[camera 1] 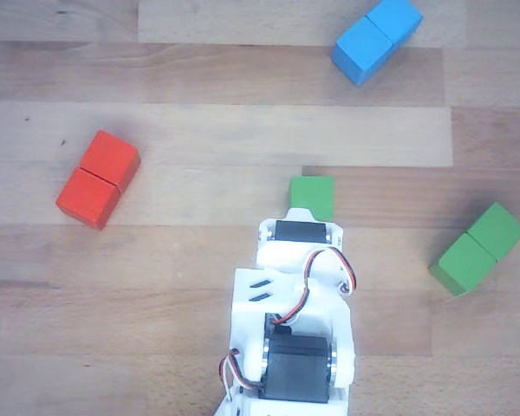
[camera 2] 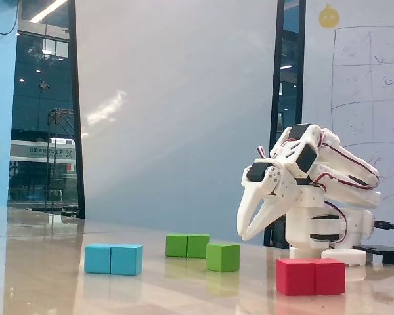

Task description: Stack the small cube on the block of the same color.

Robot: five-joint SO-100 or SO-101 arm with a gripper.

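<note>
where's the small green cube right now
In the other view the small cube sits on the table near centre, just above the gripper, with the green block off to its right.

Arm (camera 1: 290,338) cut off at bottom edge, hides fingers in other view.

Bare wooden table (camera 1: 199,260) lay open all round the small green cube (camera 1: 312,195). Nothing stood between it and the green double block (camera 1: 478,248), well apart. The red block (camera 1: 98,178) and blue block (camera 1: 377,38) sat far clear.
</note>
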